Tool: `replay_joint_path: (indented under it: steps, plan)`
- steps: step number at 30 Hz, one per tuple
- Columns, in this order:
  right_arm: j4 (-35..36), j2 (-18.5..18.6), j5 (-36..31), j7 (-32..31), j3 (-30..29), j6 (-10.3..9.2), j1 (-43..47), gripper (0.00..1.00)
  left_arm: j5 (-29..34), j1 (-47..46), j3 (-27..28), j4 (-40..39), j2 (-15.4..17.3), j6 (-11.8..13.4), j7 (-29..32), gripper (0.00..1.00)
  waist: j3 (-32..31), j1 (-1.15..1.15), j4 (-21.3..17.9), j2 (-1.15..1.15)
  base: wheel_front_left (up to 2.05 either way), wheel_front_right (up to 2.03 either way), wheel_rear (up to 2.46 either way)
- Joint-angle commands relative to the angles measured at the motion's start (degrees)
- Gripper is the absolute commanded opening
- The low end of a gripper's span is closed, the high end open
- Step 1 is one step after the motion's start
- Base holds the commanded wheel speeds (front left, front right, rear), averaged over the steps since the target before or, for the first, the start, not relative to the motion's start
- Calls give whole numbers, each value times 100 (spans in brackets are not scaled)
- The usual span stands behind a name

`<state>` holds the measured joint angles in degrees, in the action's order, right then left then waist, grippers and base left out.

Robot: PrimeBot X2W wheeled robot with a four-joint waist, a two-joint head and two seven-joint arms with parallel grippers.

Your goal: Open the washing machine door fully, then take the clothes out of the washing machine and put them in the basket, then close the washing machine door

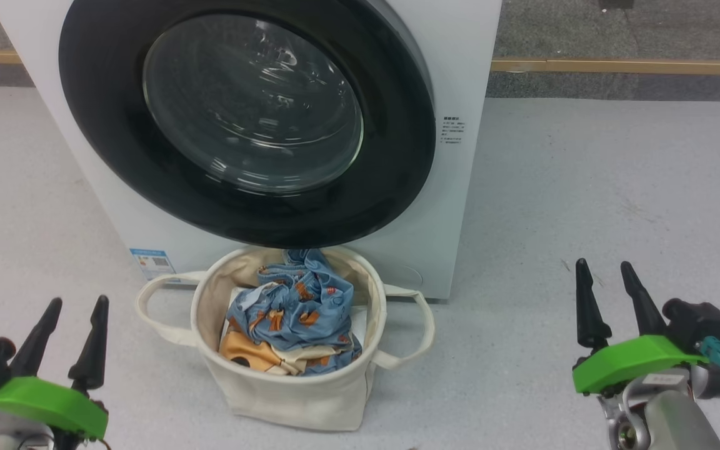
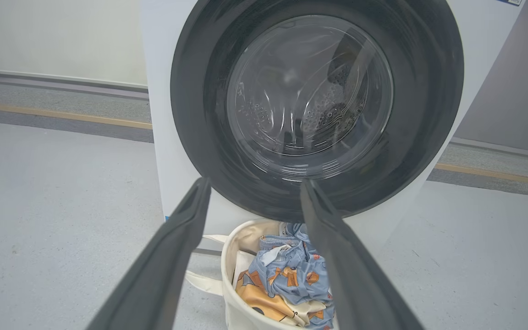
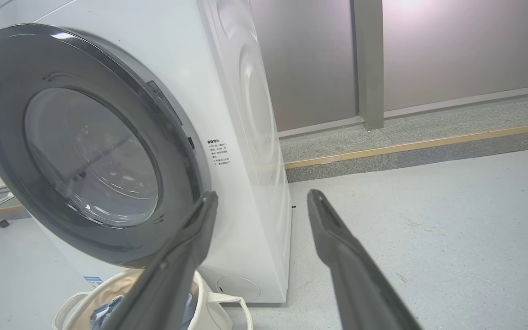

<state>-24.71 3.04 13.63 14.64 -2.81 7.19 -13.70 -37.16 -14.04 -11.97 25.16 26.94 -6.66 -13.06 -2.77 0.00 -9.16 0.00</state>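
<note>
Between left fingers [image 1: 92,344] and right fingers [image 1: 586,306], both spread empty, sits the basket [image 1: 285,394].

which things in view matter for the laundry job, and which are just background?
Job:
washing machine
washing machine door
clothes
basket

Just there:
yellow floor strip
grey post

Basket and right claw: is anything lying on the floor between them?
No. In the head view, the stretch of grey floor between the basket and the right claw is bare.
</note>
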Motion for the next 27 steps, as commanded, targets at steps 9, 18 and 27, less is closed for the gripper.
replay_joint_path:
  steps: [9, 18, 27]
  plan:
    - [-489, -41, 99, -43, -11, 0, 375, 0, -96, 413, -171, 319, -442, -9, 43, 0, 7, 0, 12, 0, 0, 0, 0]
    - [-365, -40, 668, -193, -36, 3, 414, 0, -490, 446, -23, 212, -585, -14, 185, 0, 24, 2, 80, 0, 0, 0, 0]
    - [-246, -38, 1236, -336, -55, 5, 443, 0, -885, 468, 122, 110, -728, -19, 322, 0, 50, 0, 146, 0, 0, 0, 0]
